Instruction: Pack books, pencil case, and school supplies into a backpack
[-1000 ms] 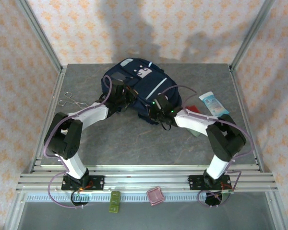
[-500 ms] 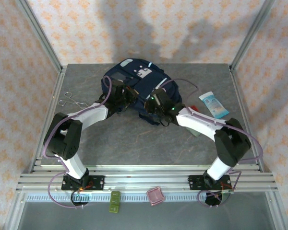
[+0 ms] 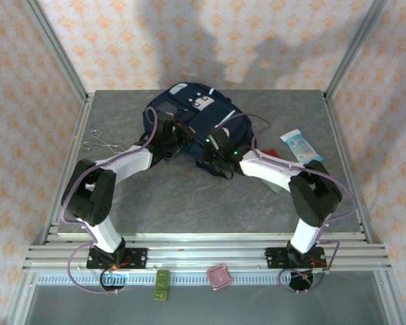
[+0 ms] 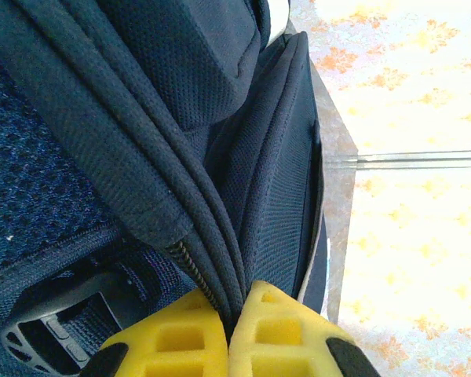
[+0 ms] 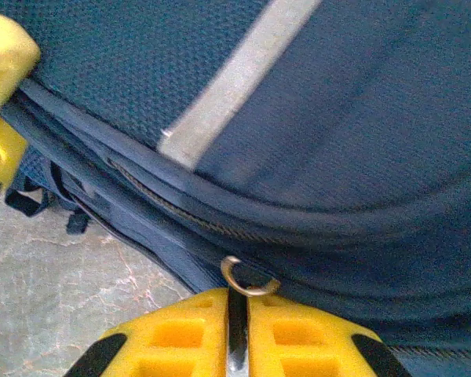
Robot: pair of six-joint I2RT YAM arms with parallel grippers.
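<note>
- Two grips are set on the backpack, which lies at the far centre of the table with its grey patch and white strip facing up.
- My left gripper is pinched tight on a fold of the bag's navy fabric, right beside the zipper track. It serves as the anchor.
- My right gripper is closed to a thin gap on the zipper pull ring. The metal loop sits just above the pads.
- Hazard: the pull is thin and small. A sideways tug could slip it out of the grip.
- Hazard: if the anchored fold creeps, the whole bag would likely slide with the pull and the zipper would not run.
- Hazard: slack fabric along the track may bunch and jam the slider.
- Hazard: both arms work close together over the bag, so a long stroke risks contact between them.
</note>
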